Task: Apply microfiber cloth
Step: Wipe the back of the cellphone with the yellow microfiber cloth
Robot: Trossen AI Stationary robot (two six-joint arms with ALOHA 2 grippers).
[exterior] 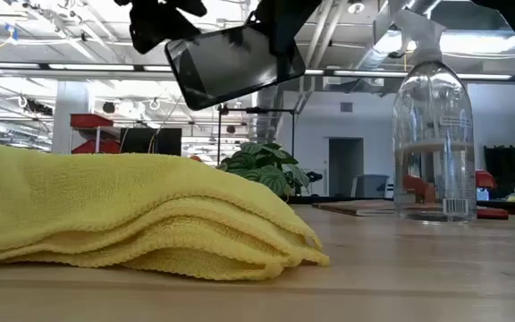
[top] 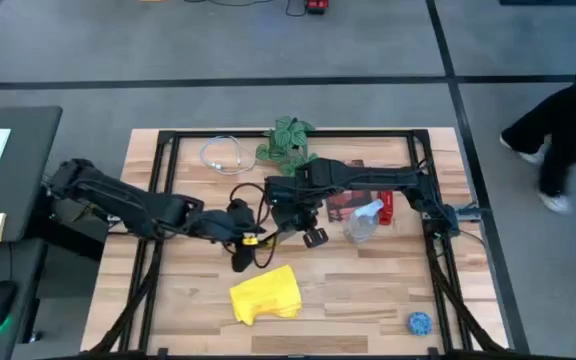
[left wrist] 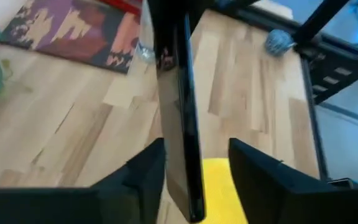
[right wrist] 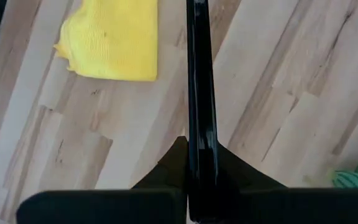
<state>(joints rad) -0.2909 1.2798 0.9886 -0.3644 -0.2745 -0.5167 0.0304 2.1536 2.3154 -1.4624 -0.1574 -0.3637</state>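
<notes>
At the right claw (right wrist: 197,158): closed hard on the black phone (exterior: 235,61), both fingers pressed flat to its faces, thin edge turned towards the wrist camera. Carries it aloft over the middle of the desk (top: 368,290), tilted, well clear of the wood. Probably held up this way to leave a broad face bare for wiping.

At the left claw (left wrist: 196,149): spread wide, gripping nothing. Hangs just beside the phone, lined up in its own wrist view so that the phone's edge shows in the gap between the two fingers. No contact to be made out there; cannot tell how close to the glass. Looks like a support or a hand-over pose, but empty as it stands, and free to go for the cloth.

Further out, nearer the front edge of the desk: the microfiber cloth (top: 266,295), bright yellow, folded in soft layers, lying flat and untouched, apart from both claws. Not yet picked up, so wiping judged not begun; next move calls for a low pinch on a fold without dragging the whole stack.

Beyond the phone: a clear spray bottle (exterior: 432,134), upright, near the right arm. At the front right corner, a small blue ball (top: 420,322), well apart from everything. At the back edge, a green plant (top: 288,140).
</notes>
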